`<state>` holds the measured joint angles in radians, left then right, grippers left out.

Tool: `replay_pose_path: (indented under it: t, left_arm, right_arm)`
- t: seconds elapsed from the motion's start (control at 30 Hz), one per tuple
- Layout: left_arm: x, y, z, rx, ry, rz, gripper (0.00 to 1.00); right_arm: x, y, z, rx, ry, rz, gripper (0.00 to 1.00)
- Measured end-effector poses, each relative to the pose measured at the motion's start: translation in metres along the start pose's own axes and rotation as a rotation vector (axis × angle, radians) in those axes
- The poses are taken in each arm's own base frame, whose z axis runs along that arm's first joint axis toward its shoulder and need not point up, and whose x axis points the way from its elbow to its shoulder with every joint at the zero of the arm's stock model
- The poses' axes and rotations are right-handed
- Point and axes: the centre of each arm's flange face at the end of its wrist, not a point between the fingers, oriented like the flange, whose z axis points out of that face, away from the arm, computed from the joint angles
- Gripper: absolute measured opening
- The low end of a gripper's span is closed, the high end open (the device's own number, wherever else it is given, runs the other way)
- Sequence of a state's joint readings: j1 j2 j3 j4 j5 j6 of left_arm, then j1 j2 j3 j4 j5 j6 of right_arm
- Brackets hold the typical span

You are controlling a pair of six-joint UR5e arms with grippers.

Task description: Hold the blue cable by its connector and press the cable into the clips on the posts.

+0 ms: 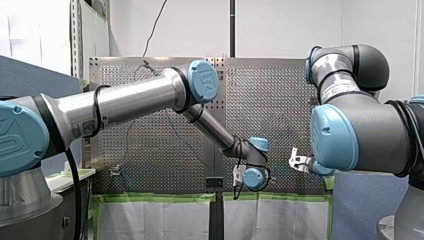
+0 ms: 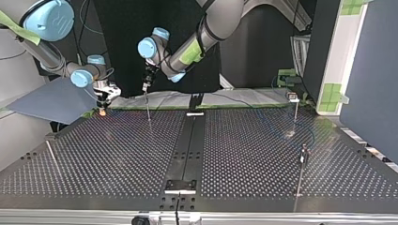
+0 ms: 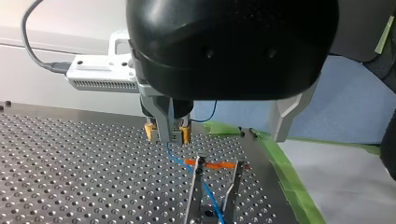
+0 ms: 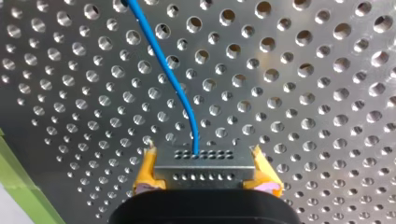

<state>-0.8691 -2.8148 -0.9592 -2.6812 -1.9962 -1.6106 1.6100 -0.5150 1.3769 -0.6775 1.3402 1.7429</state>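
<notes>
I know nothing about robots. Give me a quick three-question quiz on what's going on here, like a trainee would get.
1. True or false: the right gripper is clamped on the connector.
2. Fill in: the cable leaving the connector is ____ in colour.
3. The table surface is: A perforated metal, B smooth wood, C glass.
Key: 1 true; 2 blue; 3 A.
</notes>
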Motion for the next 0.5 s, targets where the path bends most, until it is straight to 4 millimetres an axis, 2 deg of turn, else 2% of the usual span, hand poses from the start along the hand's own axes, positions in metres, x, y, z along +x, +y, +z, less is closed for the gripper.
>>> replay_pose_path:
  t: [0.5]
  left_arm:
    - [0.005,0.011,-0.007,-0.092,0.051,0.029,1.0]
  right_arm:
    - [0.0,0.0,0.0,0.005,-0.002,-0.001,0.0]
